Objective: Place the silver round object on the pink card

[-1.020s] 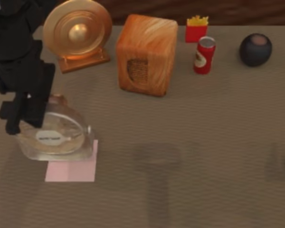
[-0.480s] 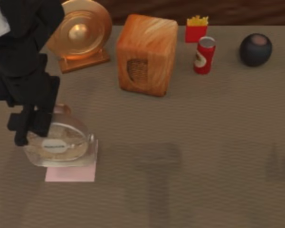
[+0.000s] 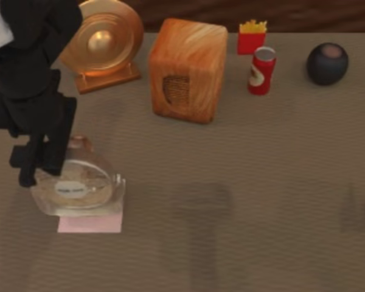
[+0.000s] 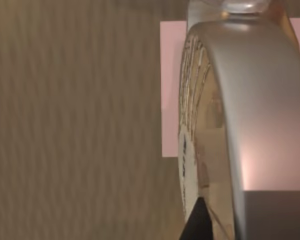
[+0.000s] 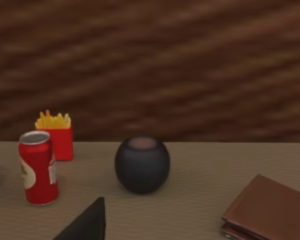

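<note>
Now lower, silver round object (image 3: pixel 78 188) overlapping pink card (image 3: pixel 91 223).

light: soft, even, warm | shadows: faint blurred patches on the table (image 3: pixel 243 164) right of the silver clock (image 3: pixel 76 188) | glare: pinkish sheen on clock rim | focus: top view slightly soft

Open table (image 3: pixel 243 182) right of the pink card (image 3: pixel 100 224); gold disc (image 3: pixel 100 39) seemingly crowds behind.

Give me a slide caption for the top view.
Left gripper holds the silver clock over the pink card at the table's left.
</note>
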Robot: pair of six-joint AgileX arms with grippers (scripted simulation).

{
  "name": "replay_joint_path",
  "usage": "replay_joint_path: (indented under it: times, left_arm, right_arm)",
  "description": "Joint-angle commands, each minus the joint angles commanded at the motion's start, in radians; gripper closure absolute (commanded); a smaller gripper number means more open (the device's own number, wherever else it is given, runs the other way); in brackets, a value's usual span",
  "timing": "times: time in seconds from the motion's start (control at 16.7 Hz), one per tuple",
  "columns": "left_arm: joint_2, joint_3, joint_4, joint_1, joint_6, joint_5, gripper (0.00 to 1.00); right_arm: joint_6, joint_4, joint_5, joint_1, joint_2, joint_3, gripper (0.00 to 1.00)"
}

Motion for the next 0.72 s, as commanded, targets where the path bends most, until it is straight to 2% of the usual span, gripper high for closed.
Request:
replay_joint_path:
  times: [0.36, 0.72]
  left_arm:
    - [0.0, 0.0, 0.0, 0.0, 0.0, 0.0, 0.02]
    - [0.0, 0.0, 0.0, 0.0, 0.0, 0.0, 0.0]
  right_arm:
    - [0.0, 0.0, 0.0, 0.0, 0.0, 0.0, 0.0]
    - [0.0, 0.0, 0.0, 0.0, 0.0, 0.0, 0.0]
